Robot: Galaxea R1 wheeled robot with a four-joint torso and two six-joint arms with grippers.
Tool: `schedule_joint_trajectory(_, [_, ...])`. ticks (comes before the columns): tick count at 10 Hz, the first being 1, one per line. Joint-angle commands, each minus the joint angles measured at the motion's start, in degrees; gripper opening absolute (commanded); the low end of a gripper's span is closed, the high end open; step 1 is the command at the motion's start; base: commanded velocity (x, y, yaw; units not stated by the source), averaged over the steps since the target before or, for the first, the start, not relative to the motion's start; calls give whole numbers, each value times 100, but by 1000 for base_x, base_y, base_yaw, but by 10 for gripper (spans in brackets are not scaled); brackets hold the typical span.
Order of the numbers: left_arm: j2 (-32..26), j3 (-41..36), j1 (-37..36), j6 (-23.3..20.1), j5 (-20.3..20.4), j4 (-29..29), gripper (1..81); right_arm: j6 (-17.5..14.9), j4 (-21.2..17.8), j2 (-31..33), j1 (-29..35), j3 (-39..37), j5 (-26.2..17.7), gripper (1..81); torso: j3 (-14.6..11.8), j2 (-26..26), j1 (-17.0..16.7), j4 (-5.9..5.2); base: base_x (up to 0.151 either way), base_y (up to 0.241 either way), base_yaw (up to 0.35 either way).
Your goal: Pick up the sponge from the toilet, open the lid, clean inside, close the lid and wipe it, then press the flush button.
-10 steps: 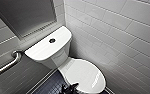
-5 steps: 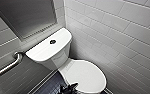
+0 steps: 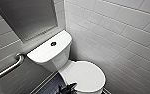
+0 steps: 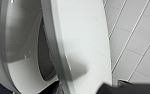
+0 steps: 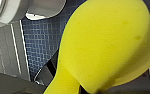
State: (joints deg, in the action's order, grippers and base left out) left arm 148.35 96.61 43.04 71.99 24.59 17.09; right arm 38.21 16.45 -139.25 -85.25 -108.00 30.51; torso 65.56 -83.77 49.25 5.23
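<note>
Right end effector [image 5: 84,89] pinching sponge [image 5: 103,45], wrist view; head view: lid [image 3: 87,75] down; left end effector [image 4: 123,89] at lid's edge.

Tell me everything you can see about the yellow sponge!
The sponge is bright yellow, soft-looking and smooth, with rounded edges and a few faint darker spots. It bulges wide at one end and is squeezed narrow at the other, where it seems gripped. It hangs in the air above blue floor tiles.

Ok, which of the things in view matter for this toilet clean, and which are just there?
For the job:
sponge
toilet
lid
flush button

Just there:
grab bar
metal wall panel
white wall tiles
blue mosaic floor
</note>
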Motion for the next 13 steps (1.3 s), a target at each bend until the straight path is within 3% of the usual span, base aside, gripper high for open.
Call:
schedule_joint_trajectory(1, [-59,-836,-987,333,1496,321,811,3,96,167,-50,17,-248,10,0,0,0,0,0,0,0])
schedule_joint_trajectory(4, [-621,-1083,-986,1045,2172,102,811,3,96,141,-33,17,-265,10,0,0,0,0,0,0,0])
schedule_joint_trajectory(10, [-1114,-1012,-1004,1072,2507,-153,811,3,157,167,-103,95,-248,10,-2,0,0,0,0,0,0])
schedule_joint_trajectory(13, [-1413,-617,-916,1037,2560,-285,811,-6,184,167,-120,140,-239,10,-2,0,0,0,0,0,0])
